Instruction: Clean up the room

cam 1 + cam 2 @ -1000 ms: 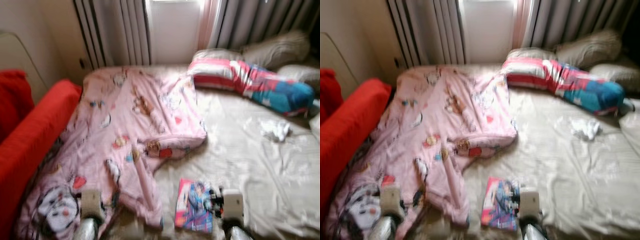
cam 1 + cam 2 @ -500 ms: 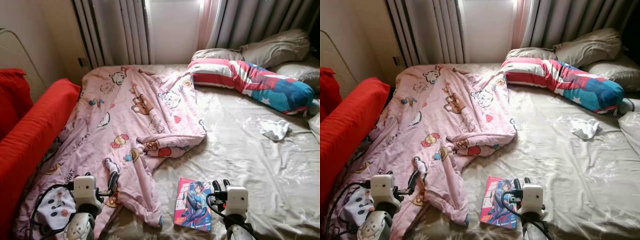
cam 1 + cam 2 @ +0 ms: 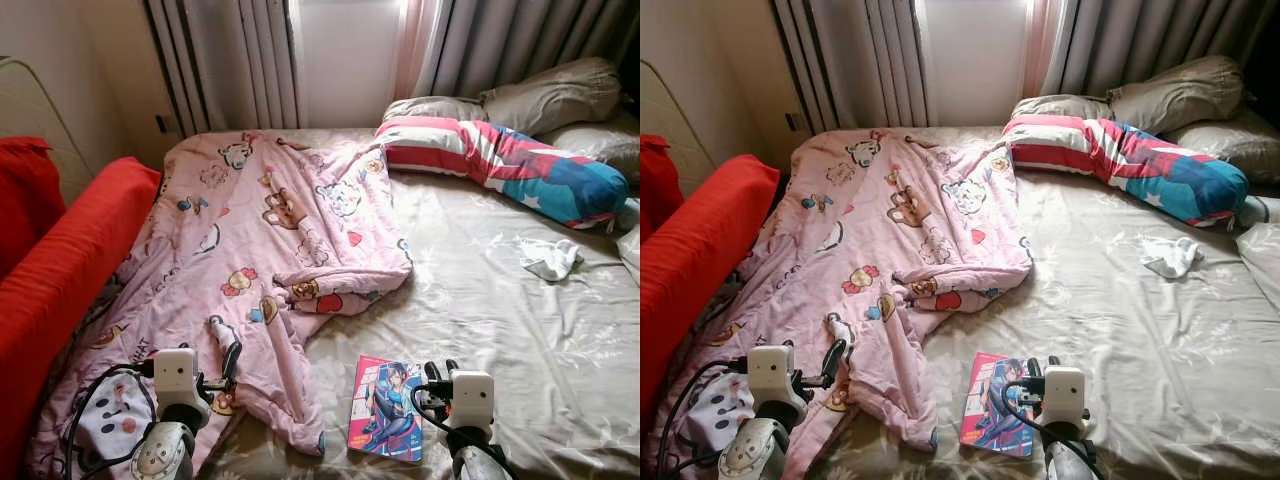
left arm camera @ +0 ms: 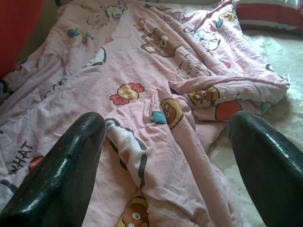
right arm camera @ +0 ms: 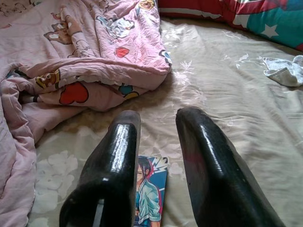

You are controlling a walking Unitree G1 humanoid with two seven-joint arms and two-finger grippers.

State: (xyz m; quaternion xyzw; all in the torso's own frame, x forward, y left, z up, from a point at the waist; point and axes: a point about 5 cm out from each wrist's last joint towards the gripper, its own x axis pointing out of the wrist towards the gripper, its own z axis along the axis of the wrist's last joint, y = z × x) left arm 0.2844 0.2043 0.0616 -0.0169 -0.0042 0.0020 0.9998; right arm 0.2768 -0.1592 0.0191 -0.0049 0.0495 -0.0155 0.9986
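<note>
A wide bed (image 3: 520, 330) with a beige sheet is in front of the robot. A pink blanket (image 3: 260, 250) with cartoon animals lies crumpled over the left half of the bed, and its edge is folded back near the middle. A comic book (image 3: 387, 408) lies flat on the sheet near the front edge, just beside the blanket's lower corner. A small white cloth (image 3: 549, 259) lies on the right part of the sheet, well apart from the book. A striped red, white and blue pillow (image 3: 500, 160) and grey pillows (image 3: 545, 95) rest at the head of the bed, in front of the curtains (image 3: 240, 60). A red sofa (image 3: 60, 270) stands against the left side.

The left gripper (image 4: 165, 137) hovers over the blanket, its fingers spread wide and holding nothing. The right gripper (image 5: 158, 130) hangs just above the book, with a narrow gap between its fingers, empty too.
</note>
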